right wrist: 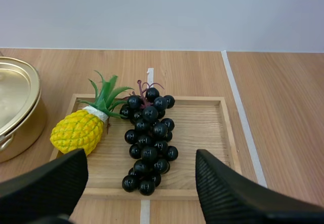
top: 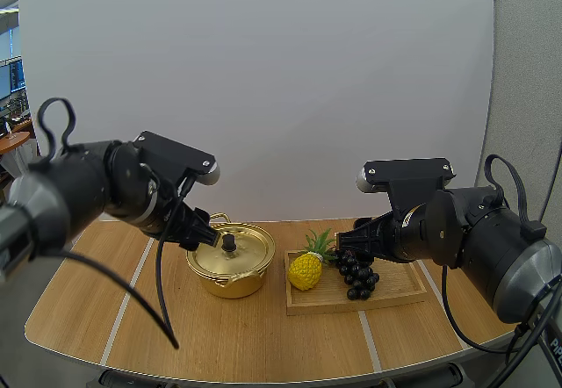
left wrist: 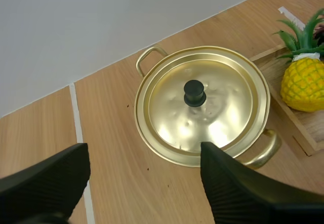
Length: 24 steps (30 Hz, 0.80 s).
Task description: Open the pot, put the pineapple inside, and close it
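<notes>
- Pot (top: pixel 230 274): gold, two handles, stood on your table (top: pixel 97 309) just left of the tray. Its lid (left wrist: pixel 202 112) was seated on it, with a black knob (left wrist: pixel 194 92) at the centre.
- Pineapple (right wrist: pixel 78 131): yellow with green leaves, lay on the wooden tray (right wrist: pixel 202 122) at the end nearest the pot.
- Grapes (right wrist: pixel 149 138): dark bunch, lay mid-tray just beside the pineapple's leaves.
- Left gripper (left wrist: pixel 143 152): released, fingers spread wide, grasping nothing; it hung above the pot's near rim.
- Right gripper (right wrist: pixel 140 155): released, fingers apart and empty; it hung over the tray's near edge, by the grapes.
- Lettering: white "PIPE", cut by the frame edge, showed on your right arm (top: pixel 492 247).
</notes>
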### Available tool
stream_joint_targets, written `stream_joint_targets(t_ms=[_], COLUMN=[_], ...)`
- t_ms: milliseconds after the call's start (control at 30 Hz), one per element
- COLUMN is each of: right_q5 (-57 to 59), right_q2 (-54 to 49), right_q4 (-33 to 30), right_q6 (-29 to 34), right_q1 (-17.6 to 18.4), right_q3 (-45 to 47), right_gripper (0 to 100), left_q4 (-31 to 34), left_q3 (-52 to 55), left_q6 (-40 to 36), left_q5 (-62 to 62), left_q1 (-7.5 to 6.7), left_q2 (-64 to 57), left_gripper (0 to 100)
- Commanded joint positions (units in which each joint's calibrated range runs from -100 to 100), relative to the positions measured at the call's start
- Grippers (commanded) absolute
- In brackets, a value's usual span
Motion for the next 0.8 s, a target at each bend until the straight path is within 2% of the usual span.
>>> stream_joint_targets(t_ms=[0,133,200,567,767], right_q5=[-1.25,-1.25,-1.25,-1.25,-1.25], right_q2=[-0.14,-0.14,-0.14,-0.14,-0.14], right_q4=[-0.14,-0.14,-0.14,-0.14,-0.14], right_q6=[-0.75,-0.75,-0.75,-0.75,-0.75], right_q1=[-0.23,-0.23,-0.23,-0.23,-0.23], right_q3=[-0.64,-0.64,-0.64,-0.64,-0.64], right_gripper=[100,100,100,100,100], left_q4=[-6.49,-15.72,-17.67,-17.45,-17.24], left_q3=[-3.02,-7.58,-10.01,-21.14,-24.67], left_q6=[6.06,14.03,16.01,16.94,17.16], left_q5=[-0.59,4.13,5.92,11.09,14.27], left_q1=[0.08,0.08,-0.02,-0.07,-0.87], left_q2=[4.07,10.96,14.49,32.14,38.39], left_gripper=[100,100,100,100,100])
